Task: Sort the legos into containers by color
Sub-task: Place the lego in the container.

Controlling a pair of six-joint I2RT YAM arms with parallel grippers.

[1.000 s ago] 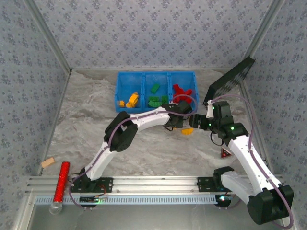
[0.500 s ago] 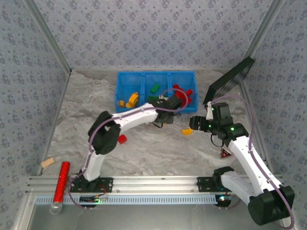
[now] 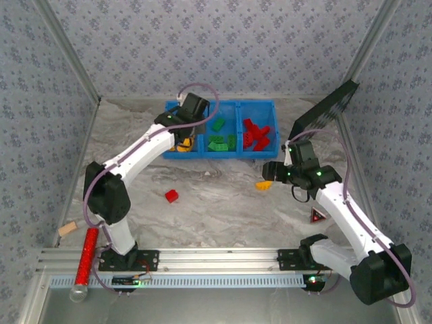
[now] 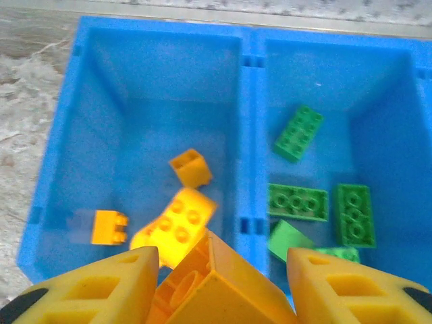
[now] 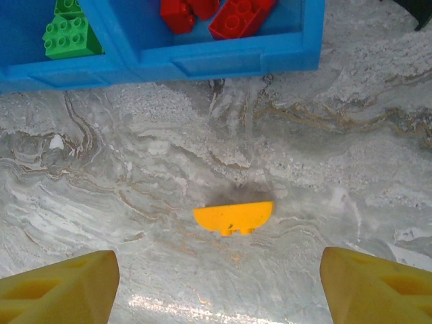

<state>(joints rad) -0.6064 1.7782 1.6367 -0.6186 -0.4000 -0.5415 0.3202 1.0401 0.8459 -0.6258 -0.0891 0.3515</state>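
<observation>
The blue tray stands at the back with three containers: yellow-orange legos in the left one, green legos in the middle, red legos on the right. My left gripper hovers over the left container, shut on a yellow-orange brick tilted between its fingers. My right gripper hangs open above the table. Ahead of its fingers lies a yellow-orange half-round brick, untouched; it shows from above. A red brick lies on the table left of centre.
A black flat panel leans at the back right. A red glittery tube and a small wooden block lie at the near left. A small red triangle sits beside the right arm.
My left arm has swung from the table's middle back and left to above the tray's left container, carrying the yellow-orange brick. The red brick it covered now shows. The right arm barely moved.
</observation>
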